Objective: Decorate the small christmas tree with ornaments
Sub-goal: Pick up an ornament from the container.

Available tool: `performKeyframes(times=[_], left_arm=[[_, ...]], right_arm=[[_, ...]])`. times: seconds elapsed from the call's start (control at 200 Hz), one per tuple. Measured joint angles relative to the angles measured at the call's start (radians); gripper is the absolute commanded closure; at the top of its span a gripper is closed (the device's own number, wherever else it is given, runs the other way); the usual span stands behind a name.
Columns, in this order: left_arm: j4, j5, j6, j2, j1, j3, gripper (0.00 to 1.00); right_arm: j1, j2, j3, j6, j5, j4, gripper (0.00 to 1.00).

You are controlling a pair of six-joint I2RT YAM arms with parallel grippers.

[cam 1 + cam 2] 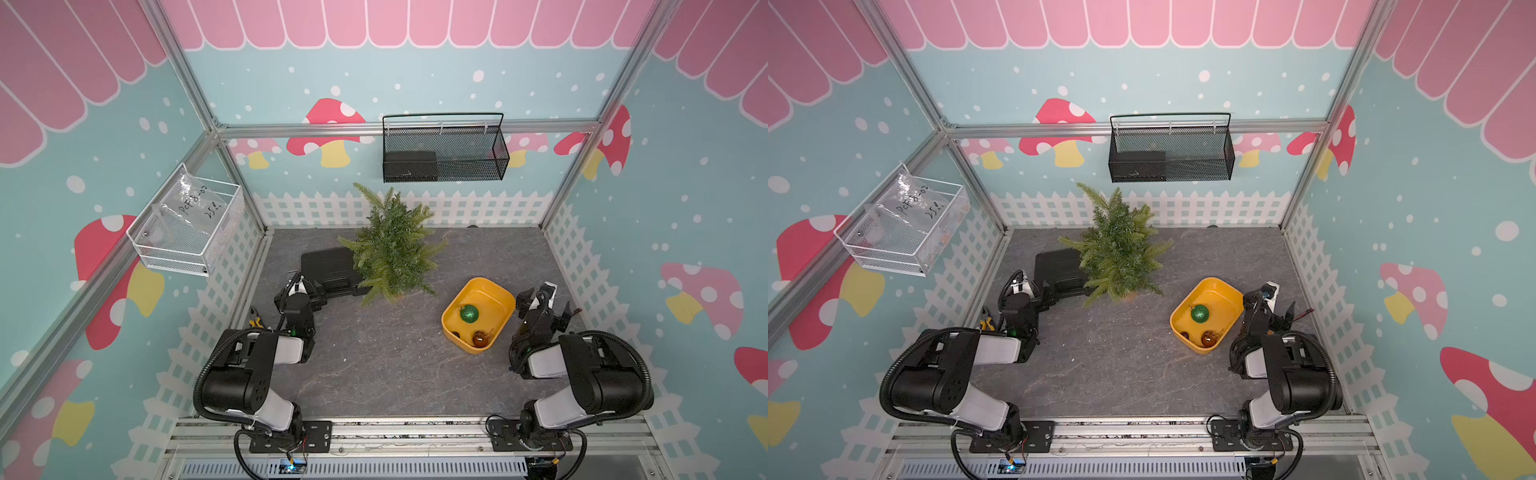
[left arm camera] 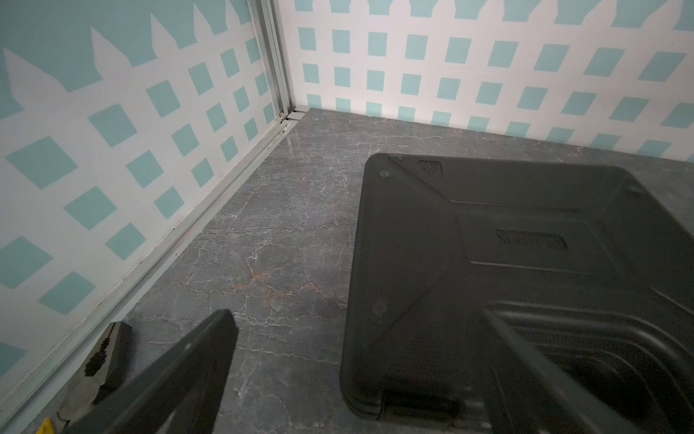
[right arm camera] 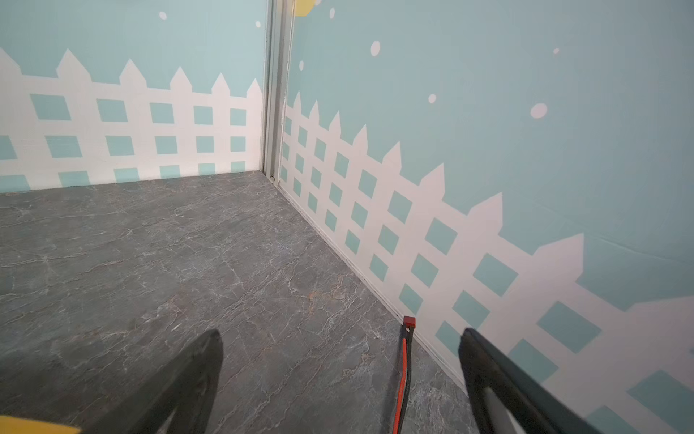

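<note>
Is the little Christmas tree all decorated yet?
Not yet. Nothing is done: the small green fir tree has no ornaments. Nothing is in hand: the left gripper and right gripper are open and empty. Still to hang: the glittery green bauble and shiny amber bauble, lying in the yellow tub.

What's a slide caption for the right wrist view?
Right gripper open and empty over the grey tabletop, red-and-black cable by the fence-print wall, yellow tub edge in frame.
</note>
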Motion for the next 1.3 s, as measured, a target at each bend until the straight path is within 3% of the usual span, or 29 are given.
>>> performKeyframes(times=[1.066,1.301], left_arm=[[0.0,0.0,0.0,0.0,0.0,0.0,0.01],[-0.179,-0.061,-0.003,-0.137,-0.016,0.06,0.01]], right_arm=[[0.0,-0.005,0.0,-0.007,-0.005,-0.014,0.0],[0.0,-0.318,0.028,0.044,0.067,-0.245,0.0]])
